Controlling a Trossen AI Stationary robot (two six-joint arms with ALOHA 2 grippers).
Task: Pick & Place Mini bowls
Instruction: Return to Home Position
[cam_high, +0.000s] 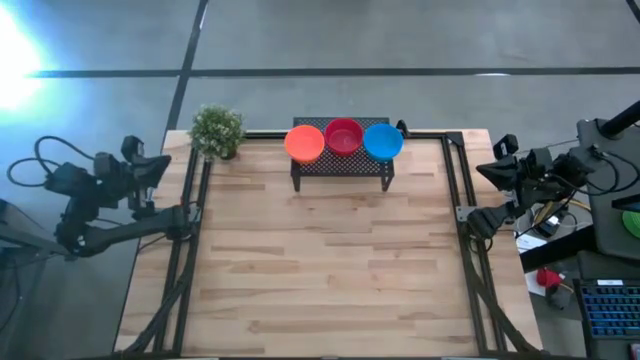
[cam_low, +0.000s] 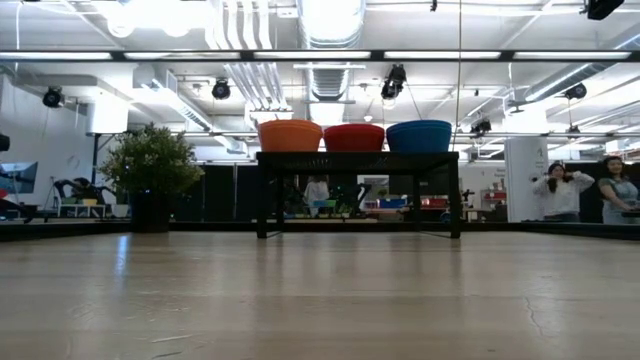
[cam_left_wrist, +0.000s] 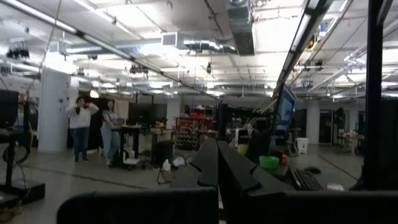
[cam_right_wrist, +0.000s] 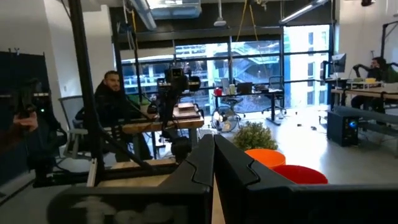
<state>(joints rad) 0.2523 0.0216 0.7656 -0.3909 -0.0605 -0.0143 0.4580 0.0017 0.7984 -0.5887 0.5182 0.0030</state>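
I am wearing matte black throughout: my left arm (cam_high: 130, 228) and right arm (cam_high: 520, 180) are trailing looped black cables (cam_high: 40, 160), and my right gripper (cam_right_wrist: 213, 140) is showing two dark, angular wedge fingers (cam_right_wrist: 194, 167).

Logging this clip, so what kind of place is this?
Likely an open-plan robotics lab: ceiling ducts, desks with monitors, and a table with left arm and right arm parked beside it.

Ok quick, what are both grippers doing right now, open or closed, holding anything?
Left gripper: jaws shut, empty, off the table's left edge.
Right gripper: jaws shut, empty, off the table's right edge.
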